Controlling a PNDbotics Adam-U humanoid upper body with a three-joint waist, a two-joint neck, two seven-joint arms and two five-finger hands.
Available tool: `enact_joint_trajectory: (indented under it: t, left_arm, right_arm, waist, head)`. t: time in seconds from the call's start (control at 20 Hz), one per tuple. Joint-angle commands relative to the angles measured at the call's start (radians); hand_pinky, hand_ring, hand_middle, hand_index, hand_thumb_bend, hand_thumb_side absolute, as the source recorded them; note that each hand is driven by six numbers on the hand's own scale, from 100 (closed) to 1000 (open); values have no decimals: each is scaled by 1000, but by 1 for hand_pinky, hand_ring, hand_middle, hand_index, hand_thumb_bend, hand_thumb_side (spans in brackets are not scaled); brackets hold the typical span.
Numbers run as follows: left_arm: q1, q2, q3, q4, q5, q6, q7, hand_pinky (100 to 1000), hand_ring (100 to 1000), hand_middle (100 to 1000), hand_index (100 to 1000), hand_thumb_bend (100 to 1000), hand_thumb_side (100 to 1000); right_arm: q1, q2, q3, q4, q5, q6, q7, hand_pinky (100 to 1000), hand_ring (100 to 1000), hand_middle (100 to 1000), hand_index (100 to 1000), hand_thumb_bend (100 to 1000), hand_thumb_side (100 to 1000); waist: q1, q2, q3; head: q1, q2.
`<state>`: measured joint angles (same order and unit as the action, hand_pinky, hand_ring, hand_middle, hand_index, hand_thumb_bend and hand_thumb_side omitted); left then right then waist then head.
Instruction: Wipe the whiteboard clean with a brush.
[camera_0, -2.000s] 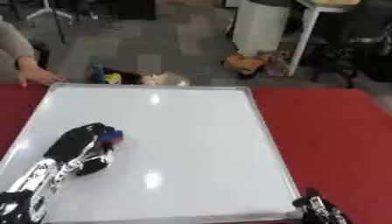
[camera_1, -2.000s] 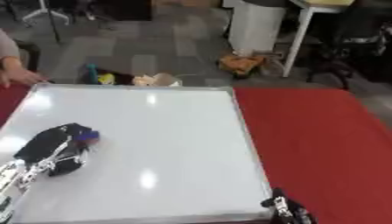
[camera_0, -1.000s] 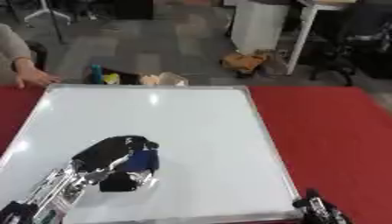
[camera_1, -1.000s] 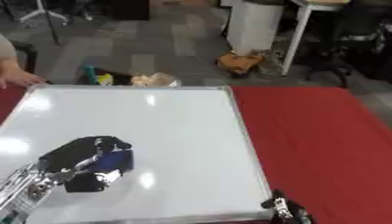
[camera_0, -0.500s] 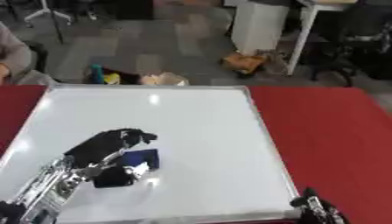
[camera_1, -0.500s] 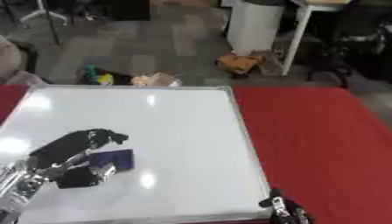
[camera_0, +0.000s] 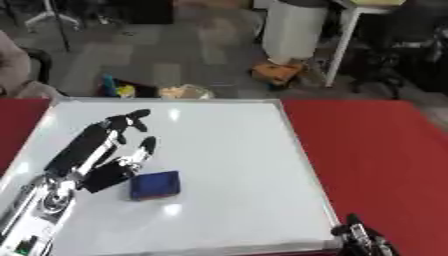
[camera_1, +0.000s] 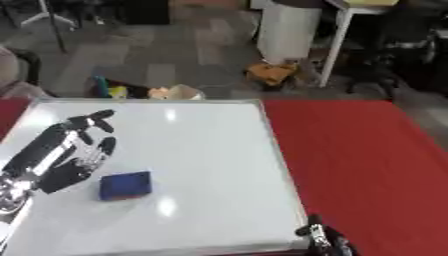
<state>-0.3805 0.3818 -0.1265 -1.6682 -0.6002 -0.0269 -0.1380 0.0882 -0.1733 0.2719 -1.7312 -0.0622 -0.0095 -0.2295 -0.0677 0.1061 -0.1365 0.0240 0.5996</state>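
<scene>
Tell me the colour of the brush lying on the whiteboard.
Dark blue brush, clearest in the left eye view.

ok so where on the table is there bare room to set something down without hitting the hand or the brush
The red table top to the right of the whiteboard is bare, down to the right hand at the lower corner. The board's right half is also free. The crowded part is the board's left side, where the open left hand hovers beside the blue brush.

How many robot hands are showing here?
2. The left robot hand is open above the whiteboard, beside the blue brush. The right robot hand peeks in at the bottom edge.
</scene>
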Motion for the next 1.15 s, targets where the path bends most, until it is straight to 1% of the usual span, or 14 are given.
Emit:
enact_joint_trajectory:
  t: [0.05,0.25,0.45,0.7,0.8,0.95,1.05,1.15]
  left_arm:
    - [3,-11,42,-16,54,35,11,567,803,674,986,255,1000]
    - [22,-30,78,-22,118,75,6,554,792,665,990,277,1000]
    - [38,-36,100,-27,188,102,-7,548,787,661,992,285,1000]
    - [46,-31,110,-28,277,112,-21,548,788,661,993,282,1000]
    - [48,-28,113,-27,313,114,-24,548,788,661,993,281,1000]
    - [48,-21,117,-23,366,116,-26,548,787,661,994,281,1000]
    - [51,-17,120,-22,402,116,-26,547,787,660,993,279,1000]
    - [50,-10,122,-20,437,116,-25,547,787,661,994,279,1000]
  right_arm:
    - [-3,-20,-7,-14,-1,-1,-4,370,290,100,545,100,824]
    - [-1,-20,-8,-15,-1,0,-7,383,311,104,546,100,826]
    - [-1,-20,-7,-16,0,1,-8,396,331,129,547,100,827]
    - [2,-20,-8,-18,0,1,-11,401,340,140,547,100,826]
    - [3,-20,-8,-18,1,2,-11,402,342,142,547,100,825]
    - [1,-20,-7,-20,0,3,-11,403,345,145,547,100,827]
    - [3,-18,-7,-18,1,3,-11,404,346,146,547,100,826]
    - [4,-19,-8,-19,2,2,-13,404,347,147,547,100,826]
  waist:
    - [4,-15,1]
    - [2,-16,5]
    - [1,-18,9]
    - [-2,-20,12]
    - [-3,-19,12]
    - [-3,-19,15]
    - [-3,-19,16]
    - [-3,-18,16]
  head:
    - [-1,-6]
    - [-4,-6]
    - [-2,-3]
    - [-1,3]
    - [1,-1]
    - [5,7]
    - [5,3]
    - [7,5]
